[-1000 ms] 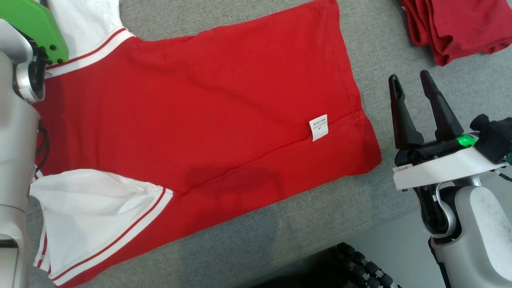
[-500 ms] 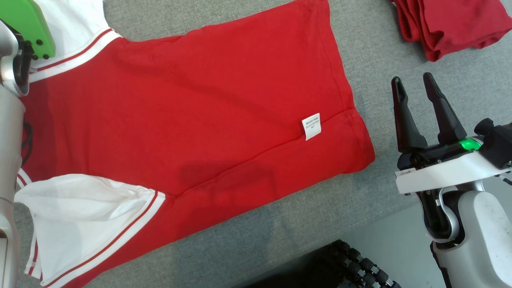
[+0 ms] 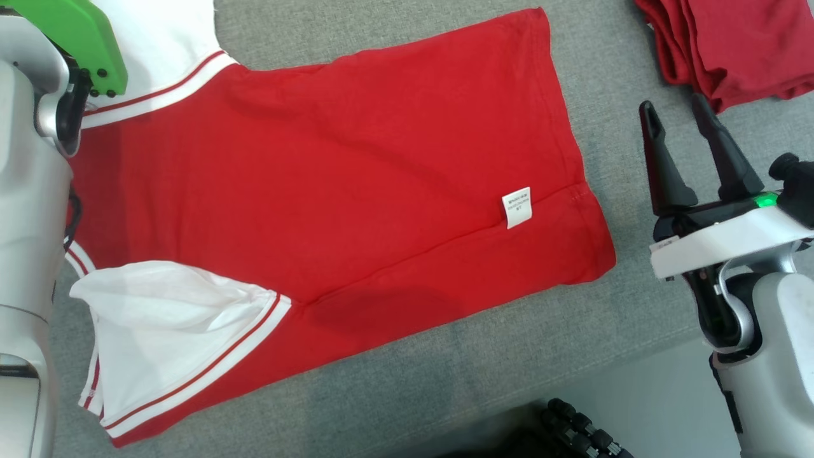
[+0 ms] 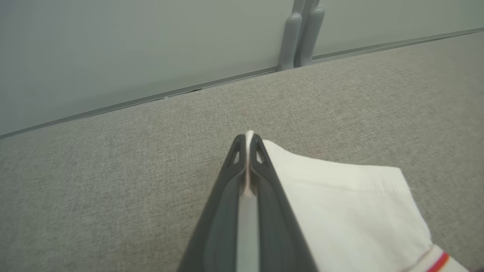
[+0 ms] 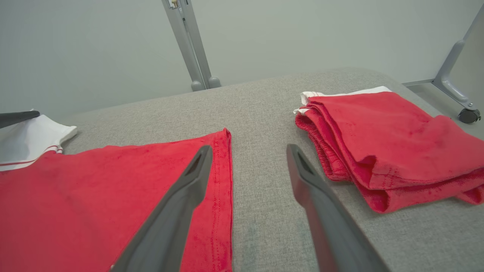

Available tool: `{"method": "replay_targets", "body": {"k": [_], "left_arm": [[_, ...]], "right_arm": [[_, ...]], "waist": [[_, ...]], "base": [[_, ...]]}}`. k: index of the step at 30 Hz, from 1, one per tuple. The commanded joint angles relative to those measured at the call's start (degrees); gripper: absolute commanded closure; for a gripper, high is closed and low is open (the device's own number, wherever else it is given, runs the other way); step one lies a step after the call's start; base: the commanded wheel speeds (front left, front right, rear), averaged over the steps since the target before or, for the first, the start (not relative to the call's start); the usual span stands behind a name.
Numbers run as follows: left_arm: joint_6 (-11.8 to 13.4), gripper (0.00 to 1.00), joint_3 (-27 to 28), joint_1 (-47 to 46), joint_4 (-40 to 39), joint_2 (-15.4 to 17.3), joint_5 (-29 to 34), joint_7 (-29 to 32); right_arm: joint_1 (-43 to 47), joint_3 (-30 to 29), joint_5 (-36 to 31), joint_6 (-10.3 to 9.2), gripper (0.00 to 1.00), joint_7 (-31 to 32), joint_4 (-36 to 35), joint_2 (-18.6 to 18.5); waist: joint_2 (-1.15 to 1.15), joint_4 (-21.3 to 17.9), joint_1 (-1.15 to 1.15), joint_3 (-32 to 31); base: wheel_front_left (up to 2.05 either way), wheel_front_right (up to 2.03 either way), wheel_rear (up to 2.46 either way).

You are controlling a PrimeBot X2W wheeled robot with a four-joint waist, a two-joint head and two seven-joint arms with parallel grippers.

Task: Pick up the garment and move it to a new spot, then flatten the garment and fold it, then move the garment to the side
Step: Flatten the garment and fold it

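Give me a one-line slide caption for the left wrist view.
Left gripper shut on the edge of the garment's white sleeve, over the grey padded table.

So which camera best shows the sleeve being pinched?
Left wrist view: the sleeve is close up, its edge pinched in the left gripper. Head view: partly behind the arm. Right wrist view: small, at the left edge.

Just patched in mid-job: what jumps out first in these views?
A red T-shirt with white sleeves lies spread across the grey table. The left gripper is shut on the edge of the far sleeve; the right gripper hovers open beside the hem, near a folded red pile.
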Motion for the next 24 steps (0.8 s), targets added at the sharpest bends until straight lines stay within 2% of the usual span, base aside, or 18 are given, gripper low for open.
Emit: {"method": "replay_targets", "body": {"k": [1, 7, 14, 19, 24], "left_arm": [[-0.8, 1.00, 0.0, 0.8, -0.8, -0.3, -0.7, -1.0], [-3.0, 1.00, -0.8, 4.6, -5.4, -1.0, -2.3, -4.1], [-3.4, 1.00, -0.7, 11.1, -13.4, -0.3, -4.4, -6.3], [-2.4, 1.00, -0.4, 16.5, -21.6, 0.0, -5.5, -6.2], [0.4, 1.00, 0.1, 21.8, -33.3, 1.2, -6.4, -4.6]], "right_arm": [[-1.0, -0.4, -0.2, 0.00, 0.00, 0.6, 0.9, -1.0], [-5.3, 0.2, 0.5, 0.00, 0.00, 4.0, 5.5, -4.4], [-10.7, 2.7, 1.3, 0.00, 0.00, 7.4, 12.2, -7.3], [-14.7, 4.4, 2.2, 0.00, 0.00, 9.5, 17.5, -8.4], [-20.4, 6.2, 2.1, 0.00, 0.00, 11.6, 25.4, -9.6]], "waist": [[0.00, 1.7, 0.00, -1.7], [0.00, 4.8, 0.00, -4.7], [0.00, 7.9, 0.00, -7.8], [0.00, 9.3, 0.00, -8.6], [0.00, 11.3, 0.00, -7.1]], "base": [[0.00, 0.00, 0.00], [0.00, 0.00, 0.00], [0.00, 0.00, 0.00], [0.00, 0.00, 0.00], [0.00, 0.00, 0.00]]}}
